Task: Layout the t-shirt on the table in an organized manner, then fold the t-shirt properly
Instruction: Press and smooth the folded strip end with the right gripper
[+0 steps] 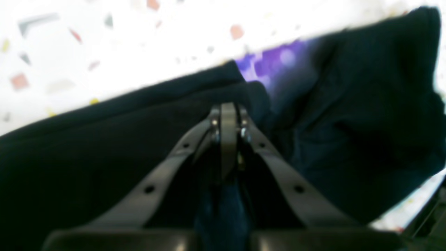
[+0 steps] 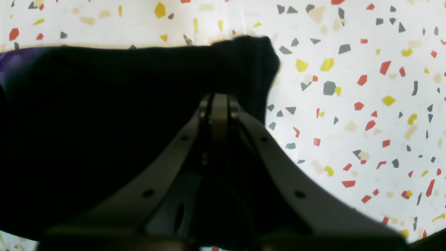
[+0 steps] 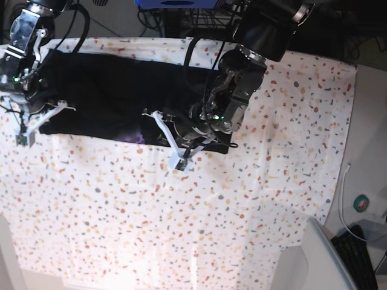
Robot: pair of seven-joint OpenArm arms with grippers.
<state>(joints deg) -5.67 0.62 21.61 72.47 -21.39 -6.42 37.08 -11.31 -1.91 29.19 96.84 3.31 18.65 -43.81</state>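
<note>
The t-shirt (image 3: 115, 90) lies spread as a long black band across the far part of the table (image 3: 254, 199), reaching from one arm to the other; the left gripper (image 1: 228, 116) has its jaws drawn together with nothing between them, above the black cloth, the fabric filling the view beneath and to both sides of the fingers, and a patch of the purple print (image 1: 275, 61) showing just beyond the fingertips; past that the cloth's edge gives way to the flecked white table; the right gripper (image 2: 218, 104) is likewise closed, empty over the shirt's dark fabric, which stretches away to its left, with a rounded corner of cloth just ahead of the tips and bare flecked table to its right.

The left wrist view is blurred, so seams and folds near the fingers are hard to make out; in the base view both grippers are partly lost against the black cloth; which part of the shirt each one is over cannot be told; the neck label is not discernible.
</note>
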